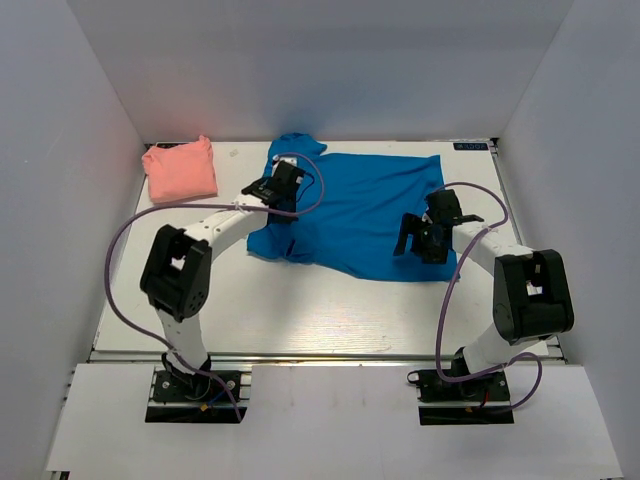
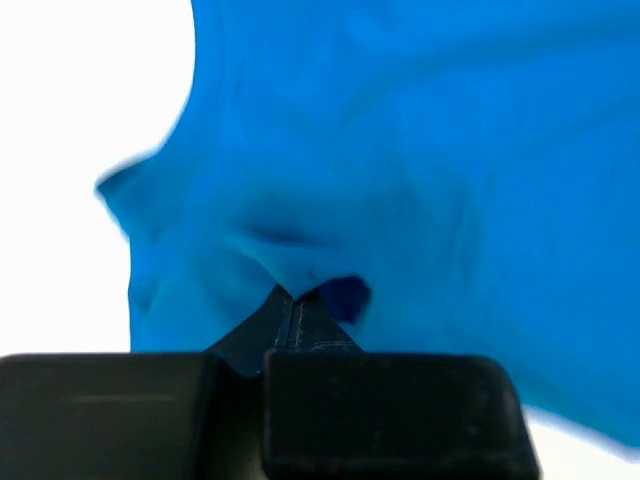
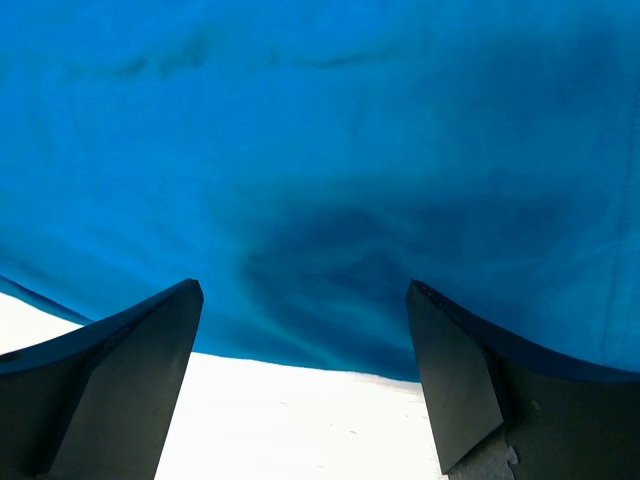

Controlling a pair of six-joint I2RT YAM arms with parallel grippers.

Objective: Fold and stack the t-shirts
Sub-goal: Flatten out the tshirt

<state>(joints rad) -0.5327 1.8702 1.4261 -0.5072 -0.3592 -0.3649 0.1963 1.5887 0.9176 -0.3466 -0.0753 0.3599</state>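
Blue t-shirt (image 1: 370, 205) lies left-right. My left jaws clamp its left side; right jaws gape over near hem.

A: Plain bright blue t-shirt (image 1: 370, 205), no print, darker in the creases.
B: Left of the blue t-shirt?
A: Plain salmon pink t-shirt (image 1: 181, 170).
B: Beneath the blue t-shirt?
A: White table (image 1: 300, 310).
B: Over the blue t-shirt?
A: Black right gripper (image 3: 303, 290), white-and-black arms (image 1: 225, 225), purple cables (image 1: 109, 272).
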